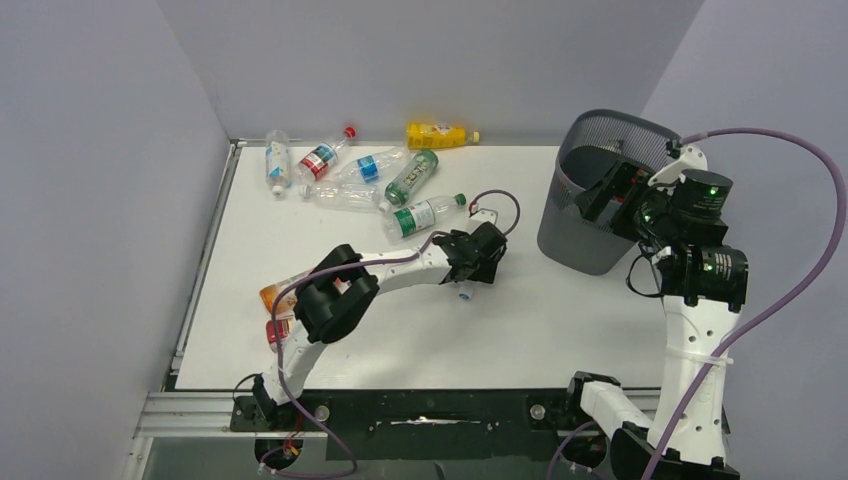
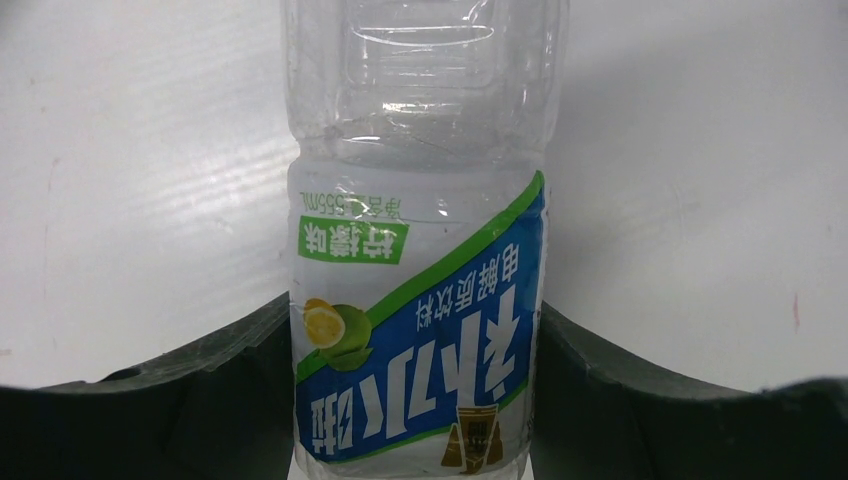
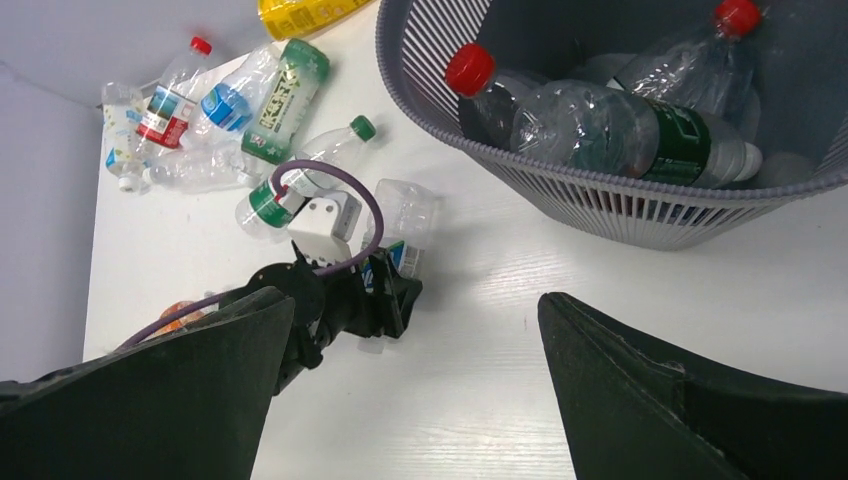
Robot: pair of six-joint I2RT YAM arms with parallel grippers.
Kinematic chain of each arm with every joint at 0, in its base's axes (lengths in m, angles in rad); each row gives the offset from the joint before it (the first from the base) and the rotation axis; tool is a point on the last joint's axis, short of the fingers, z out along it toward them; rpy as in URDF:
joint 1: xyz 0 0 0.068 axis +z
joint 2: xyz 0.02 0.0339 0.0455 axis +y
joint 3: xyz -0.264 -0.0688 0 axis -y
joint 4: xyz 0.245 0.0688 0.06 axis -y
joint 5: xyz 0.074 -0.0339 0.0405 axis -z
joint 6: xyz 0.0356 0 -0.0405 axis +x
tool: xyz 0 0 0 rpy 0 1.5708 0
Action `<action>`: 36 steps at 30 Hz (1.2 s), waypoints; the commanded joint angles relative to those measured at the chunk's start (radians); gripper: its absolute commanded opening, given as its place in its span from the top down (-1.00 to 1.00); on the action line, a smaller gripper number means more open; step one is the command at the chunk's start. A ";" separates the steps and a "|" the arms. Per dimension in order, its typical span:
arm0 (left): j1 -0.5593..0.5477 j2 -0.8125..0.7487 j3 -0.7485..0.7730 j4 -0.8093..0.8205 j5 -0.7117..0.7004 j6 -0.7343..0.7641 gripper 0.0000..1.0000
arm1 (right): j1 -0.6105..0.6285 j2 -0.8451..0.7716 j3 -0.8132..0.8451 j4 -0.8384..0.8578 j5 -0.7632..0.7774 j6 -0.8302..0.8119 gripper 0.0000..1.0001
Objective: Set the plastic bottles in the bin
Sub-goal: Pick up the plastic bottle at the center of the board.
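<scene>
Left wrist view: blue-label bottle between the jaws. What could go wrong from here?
1. The blue-label bottle is clear plastic, held on its glossy label; it may crumple or slip on the lift.
2. The green-capped bottle lies beside the left wrist and could get knocked.
3. The right arm hangs over the bin, so the drop may risk a collision.

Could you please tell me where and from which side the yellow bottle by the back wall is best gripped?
Probably take the yellow bottle mid-body from straight above, pincer fingers across its width: it lies on its side, cap pointing right.
</scene>
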 commanded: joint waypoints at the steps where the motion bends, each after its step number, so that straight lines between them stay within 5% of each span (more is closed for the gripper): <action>1: -0.048 -0.166 -0.061 -0.002 -0.017 0.020 -0.07 | 0.017 -0.030 -0.034 0.076 -0.050 0.016 -0.99; 18: -0.111 -0.570 -0.305 -0.030 -0.009 -0.054 -0.01 | 0.166 0.020 -0.192 0.213 -0.132 0.055 -0.97; 30: -0.138 -0.901 -0.499 0.112 0.264 -0.010 0.00 | 0.433 -0.006 -0.428 0.511 -0.114 0.316 -0.96; 36: -0.150 -1.024 -0.619 0.272 0.338 -0.065 0.01 | 0.488 0.054 -0.400 0.546 -0.136 0.349 -0.96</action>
